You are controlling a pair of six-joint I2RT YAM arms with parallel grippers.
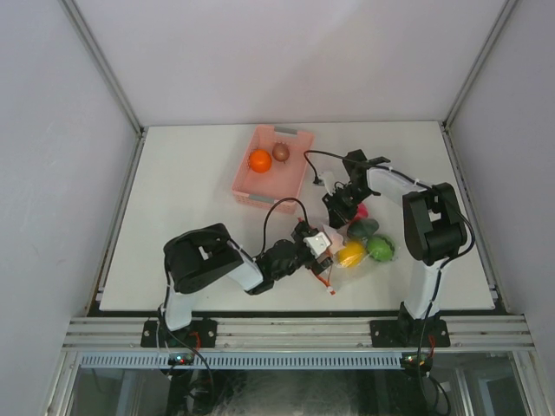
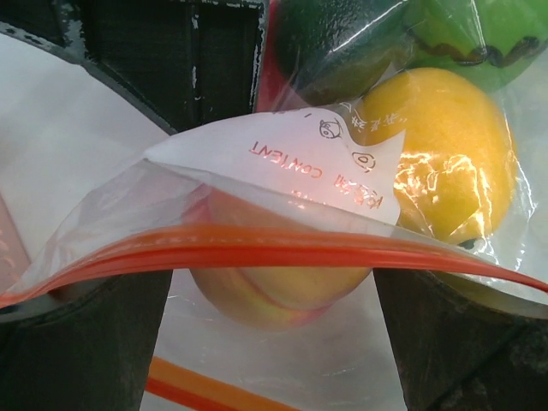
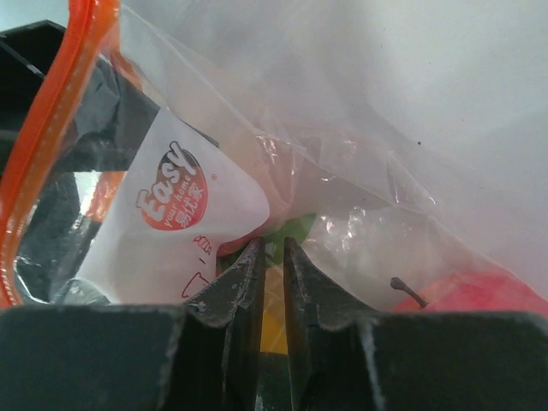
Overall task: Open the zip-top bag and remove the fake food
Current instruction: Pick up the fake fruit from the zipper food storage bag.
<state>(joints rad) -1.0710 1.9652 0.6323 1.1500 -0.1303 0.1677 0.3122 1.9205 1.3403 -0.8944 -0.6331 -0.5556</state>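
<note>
Straddling the zip-top bag's (image 2: 120,205) zipper strip (image 2: 257,244), crosswise between its fingers (image 2: 86,342), the left end effector (image 2: 274,287) gapes wide, fake food (image 2: 274,300) just beyond (the right end effector (image 3: 274,248) is pinched shut on the bag).

**Pink basket on a white tabletop inside a panelled enclosure**

A pink basket (image 1: 282,202) is seen on the far middle part of the tabletop (image 1: 191,182), turned slightly out of square with the edges. Its walls are slotted, and a grey strip (image 1: 286,132) is fixed to its far rim, with another on its near rim. The tabletop is white and matt. It is enclosed on the left, back and right by plain white panels (image 1: 286,52). Slanted aluminium posts (image 1: 104,65) are set at the two back corners. A grooved aluminium rail (image 1: 295,331) is run along the near edge, and a pale ribbed strip (image 1: 260,359) is mounted below it.
</note>
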